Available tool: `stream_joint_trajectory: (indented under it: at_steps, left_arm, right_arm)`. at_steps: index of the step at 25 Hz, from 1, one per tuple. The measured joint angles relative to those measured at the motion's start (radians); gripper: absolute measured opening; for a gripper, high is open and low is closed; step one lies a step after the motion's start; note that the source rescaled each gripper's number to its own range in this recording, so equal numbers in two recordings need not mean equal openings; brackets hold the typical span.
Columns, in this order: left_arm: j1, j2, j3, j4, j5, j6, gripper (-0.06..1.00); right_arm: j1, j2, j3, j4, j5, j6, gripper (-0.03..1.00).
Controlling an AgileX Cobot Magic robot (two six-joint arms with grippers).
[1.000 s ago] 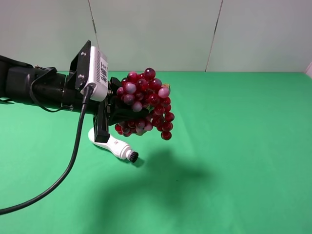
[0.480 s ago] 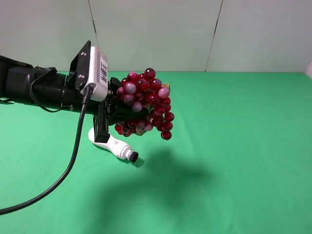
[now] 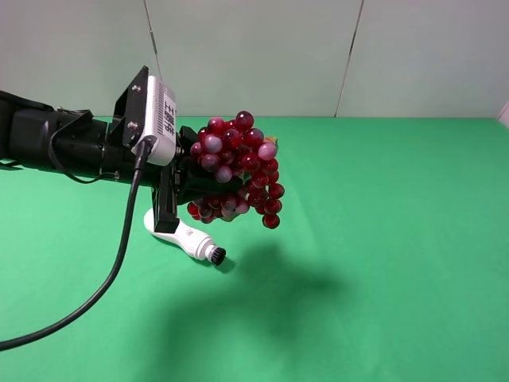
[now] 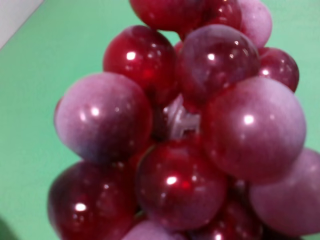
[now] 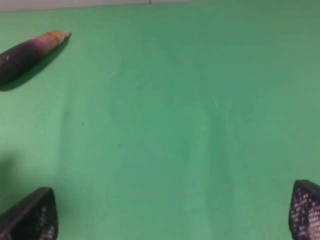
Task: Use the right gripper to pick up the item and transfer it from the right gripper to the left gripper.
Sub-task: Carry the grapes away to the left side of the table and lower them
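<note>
Grape bunch [image 3: 236, 167] hangs in the left gripper [image 3: 203, 185]; the handover looks complete.
High view: the jaws are clamped on it in mid-air, left of centre, above a white device [image 3: 187, 239]; the right arm is out of frame. Left wrist view: grapes fill it and hide the jaws. Right wrist view: the right gripper [image 5: 170, 215] is spread wide and empty, with an eggplant [image 5: 30, 52] on the cloth. The next move probably calls only for a steady hold.

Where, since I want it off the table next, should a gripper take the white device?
I'd grip the white device just behind its black tip, from straight above, jaws crosswise to its length. It lies flat on the table, and its other end sits beneath the left gripper.
</note>
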Motion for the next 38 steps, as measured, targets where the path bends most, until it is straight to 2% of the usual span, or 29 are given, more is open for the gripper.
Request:
stream_joint_trajectory:
  at_steps: [14, 23, 38]
  left_arm:
    - [0.000, 0.000, 0.000, 0.001, 0.000, 0.000, 0.00]
    - [0.000, 0.000, 0.000, 0.001, -0.003, 0.000, 0.00]
    - [0.000, 0.000, 0.000, 0.001, -0.006, 0.000, 0.00]
  right_arm:
    - [-0.002, 0.000, 0.000, 0.012, 0.000, -0.003, 1.00]
    - [-0.116, -0.029, 0.000, 0.012, 0.000, -0.009, 1.00]
    - [-0.121, -0.031, 0.000, 0.026, -0.001, -0.028, 1.00]
